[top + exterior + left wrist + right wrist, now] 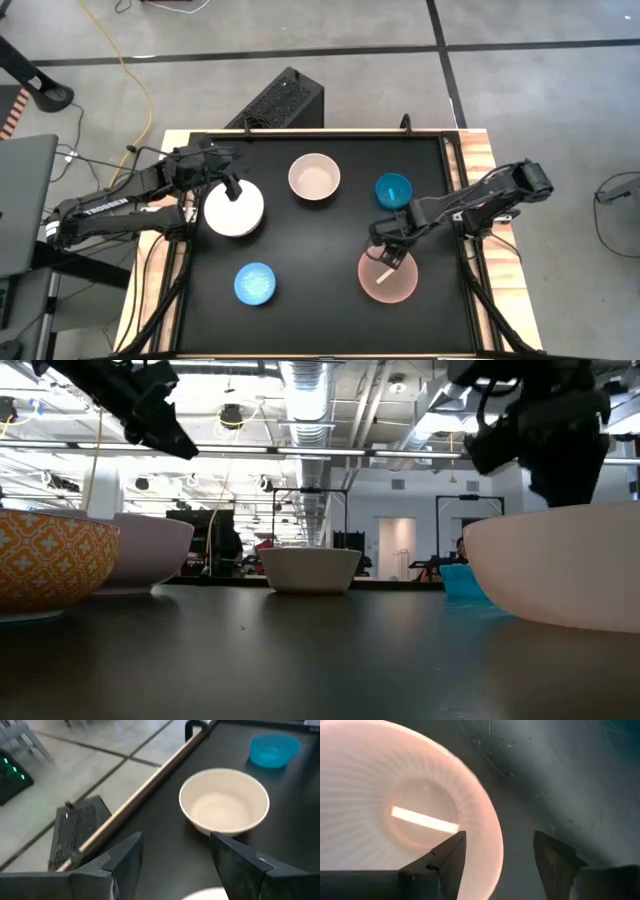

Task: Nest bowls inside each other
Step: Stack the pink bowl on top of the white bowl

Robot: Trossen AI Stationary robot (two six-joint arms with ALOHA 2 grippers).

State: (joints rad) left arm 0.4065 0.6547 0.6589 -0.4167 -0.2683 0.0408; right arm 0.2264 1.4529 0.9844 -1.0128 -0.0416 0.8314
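Note:
Five bowls stand on their bases on the black table [320,320]. They are white [234,212], cream-pink [314,177], small teal-blue [393,190], larger salmon pink [388,278] and light blue [255,283]. My left gripper [175,845] hangs open over the white bowl's far edge and points toward the cream-pink bowl [223,807]. My right gripper [500,840] points down, open, over the salmon bowl's far rim [492,855]. One finger [451,857] is above the bowl's inside and the other [551,860] is outside it. No touch shows.
The table has a raised rim [150,785]. A black box [285,100] and a yellow cable [130,70] lie on the floor beyond the far edge. Bare black surface shows at the table's middle and near edge [320,260].

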